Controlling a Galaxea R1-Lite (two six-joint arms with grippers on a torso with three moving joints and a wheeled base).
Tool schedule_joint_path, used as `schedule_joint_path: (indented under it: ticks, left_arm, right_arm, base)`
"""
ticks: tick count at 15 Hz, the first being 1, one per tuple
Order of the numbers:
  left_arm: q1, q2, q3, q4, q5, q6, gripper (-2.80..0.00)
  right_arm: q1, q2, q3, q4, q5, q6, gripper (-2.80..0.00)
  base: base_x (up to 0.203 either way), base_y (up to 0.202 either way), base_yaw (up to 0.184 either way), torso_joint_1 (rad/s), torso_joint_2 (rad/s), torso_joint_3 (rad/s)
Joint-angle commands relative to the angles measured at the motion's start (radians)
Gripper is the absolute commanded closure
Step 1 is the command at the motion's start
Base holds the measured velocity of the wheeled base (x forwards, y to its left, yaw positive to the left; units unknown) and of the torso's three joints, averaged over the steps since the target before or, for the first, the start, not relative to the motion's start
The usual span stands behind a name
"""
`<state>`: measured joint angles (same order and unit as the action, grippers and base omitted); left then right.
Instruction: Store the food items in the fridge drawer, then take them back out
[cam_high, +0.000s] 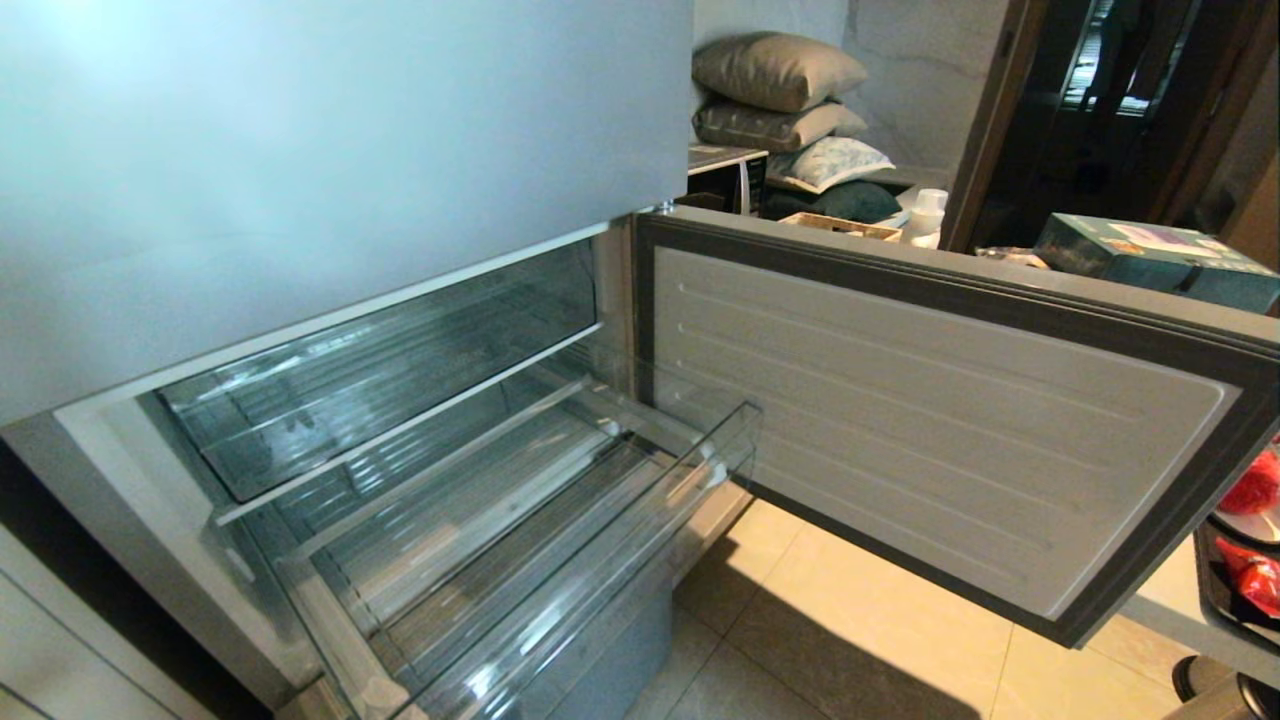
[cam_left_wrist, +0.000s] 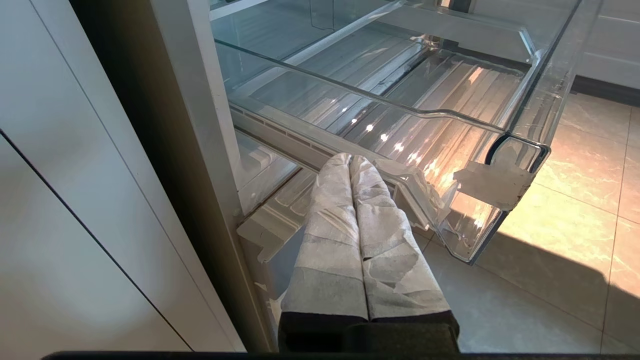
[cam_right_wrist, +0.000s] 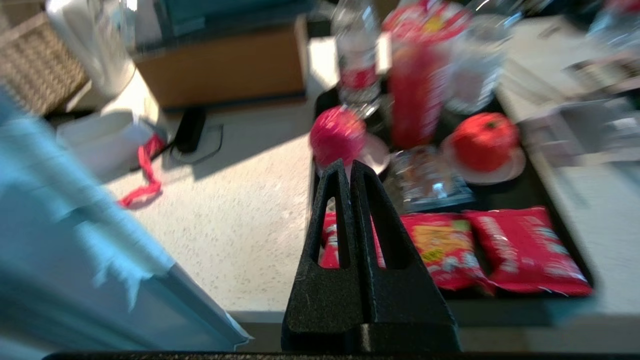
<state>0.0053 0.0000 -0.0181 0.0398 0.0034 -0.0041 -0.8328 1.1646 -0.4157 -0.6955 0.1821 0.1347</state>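
Two grippers: I see both only through their own wrist cameras, neither in my head view.
Right gripper (cam_right_wrist: 351, 167): black fingers pressed flat together, nothing between them, poised above the near edge of the counter (cam_right_wrist: 240, 225).
Left gripper (cam_left_wrist: 350, 160): pale wrapped fingers closed tip to tip, empty, hanging low beside the near corner of the fridge drawer (cam_left_wrist: 500, 145).
Fridge drawer: pulled out over the tiled floor (cam_high: 860, 620); I see nothing inside its clear ribbed bottom.
Snack packets (cam_right_wrist: 495, 250): red, lying along the near edge of the black tray (cam_right_wrist: 575, 250) on the counter.
Red fruit (cam_right_wrist: 337, 136): on a small plate at the tray's left edge, just beyond my right fingertips, not touched.
Orange-red fruit (cam_right_wrist: 484, 141): on its own plate further along the tray, apart from the red one.
Bottles (cam_right_wrist: 357, 60): blurred, at the tray's far edge.
Fridge door (cam_high: 930, 420): swung open, its pale inner face towards me, between drawer and counter.
Cushions (cam_high: 780, 90): stacked far behind the door.
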Motion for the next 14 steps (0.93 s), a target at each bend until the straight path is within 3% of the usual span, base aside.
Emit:
schedule_joint_path:
  ticks: [1, 3, 4, 5, 7, 9, 10, 14]
  left_arm:
    - [0.001, 0.0, 0.0, 0.0, 0.0, -0.001, 0.0]
    - [0.001, 0.0, 0.0, 0.0, 0.001, -0.001, 0.0]
    - [0.001, 0.0, 0.0, 0.0, 0.001, -0.001, 0.0]
    - [0.001, 0.0, 0.0, 0.0, 0.001, -0.001, 0.0]
    - [0.001, 0.0, 0.0, 0.0, 0.0, -0.001, 0.0]
    - [0.001, 0.0, 0.0, 0.0, 0.0, -0.001, 0.0]
    - [0.001, 0.0, 0.0, 0.0, 0.0, -0.001, 0.0]
    - [0.001, 0.0, 0.0, 0.0, 0.0, -0.001, 0.0]
  right_arm:
    - [0.0, -0.246, 0.063, -0.001, -0.034, -0.001, 0.0]
    - [0.009, -0.354, 0.084, 0.002, -0.057, -0.002, 0.0]
    - [0.056, -0.398, 0.097, 0.004, -0.061, -0.007, 0.0]
    - [0.133, -0.415, 0.108, 0.01, -0.064, -0.013, 0.0]
    - [0.379, -0.474, 0.146, 0.065, -0.085, -0.028, 0.0]
    - [0.603, -0.585, 0.208, 0.179, -0.109, -0.044, 0.0]
    - [0.669, -0.664, 0.248, 0.247, -0.117, -0.058, 0.0]
    - [0.78, -0.923, 0.4, 0.468, -0.145, -0.172, 0.0]
  base:
    - [0.0, 0.0, 0.0, 0.0, 0.0, 0.0]
    - [0.0, 0.0, 0.0, 0.0, 0.0, 0.0]
    - [0.0, 0.0, 0.0, 0.0, 0.0, 0.0]
    - [0.0, 0.0, 0.0, 0.0, 0.0, 0.0]
    - [0.0, 0.0, 0.0, 0.0, 0.0, 0.0]
    - [0.0, 0.0, 0.0, 0.0, 0.0, 0.0]
    - [0.0, 0.0, 0.0, 0.0, 0.0, 0.0]
    - [0.0, 0.0, 0.0, 0.0, 0.0, 0.0]
